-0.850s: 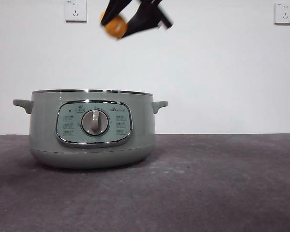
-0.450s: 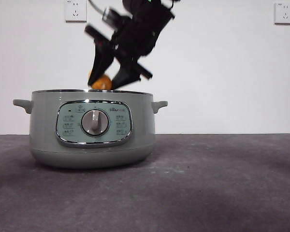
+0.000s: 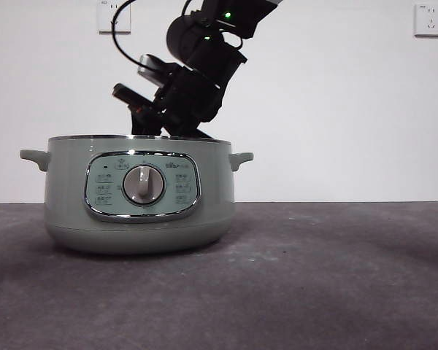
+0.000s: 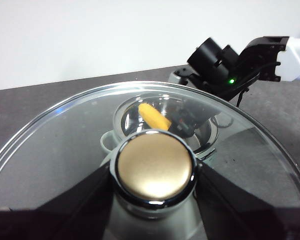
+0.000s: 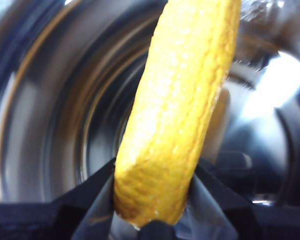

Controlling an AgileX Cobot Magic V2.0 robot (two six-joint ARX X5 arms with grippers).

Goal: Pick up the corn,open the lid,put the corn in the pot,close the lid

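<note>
Right claw (image 5: 152, 200), black two-jaw type, is clamped on the short yellow-orange corn cob (image 5: 177, 110): jaws press its lower end from both sides. Cob surface is pebbled w/ fine kernels, bright yellow along the length, darker orange at the gripped end. It sits inside the mouth of the large round sage-green electric pot (image 3: 139, 193); shiny steel inner wall rings around it in the right wrist view. Whether it touches the pot floor can't be told.

In the front view the right arm comes down from above, dark & bulky, a green light on it; the claw tip dips behind the pot rim, so cob is hidden there.

Left claw (image 4: 152, 180) grips the golden-beige knob (image 4: 155, 172) of the round glass lid w/ steel rim (image 4: 65, 145), a jaw on each side of the knob. Knob top looks glossy, golden in the light. Lid is held above the pot, off it; through the glass the open pot, the cob and the right claw show below.

Pot stands on the dark grey bench (image 3: 336, 284), w/ chrome-framed control panel (image 3: 142, 186) & silver dial (image 3: 144, 184) facing front, a small handle on each side. Behind the pot, white wall w/ two sockets (image 3: 114, 16).
</note>
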